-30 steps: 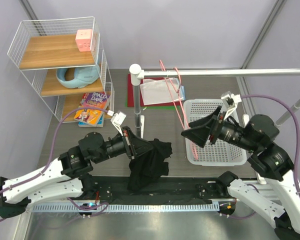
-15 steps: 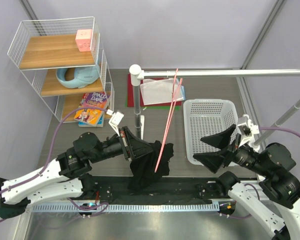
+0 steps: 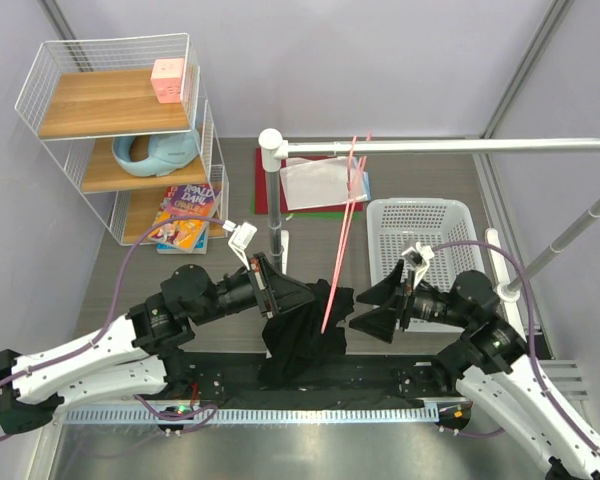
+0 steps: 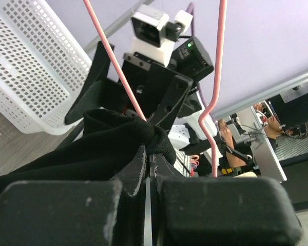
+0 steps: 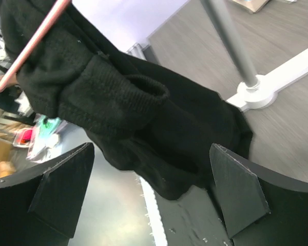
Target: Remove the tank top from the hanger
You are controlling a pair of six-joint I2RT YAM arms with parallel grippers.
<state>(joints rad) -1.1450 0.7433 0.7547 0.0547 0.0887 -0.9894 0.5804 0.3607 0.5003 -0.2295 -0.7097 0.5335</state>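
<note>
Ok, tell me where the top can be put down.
The basket looks empty. Bare table lies between the shelf and the pole. Front centre is crowded: left hand, right hand, top and hanger meet there.

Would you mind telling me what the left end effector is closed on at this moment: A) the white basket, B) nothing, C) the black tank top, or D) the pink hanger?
C: the left wrist view shows the left end effector pinched shut on a bunch of the tank top.
</note>
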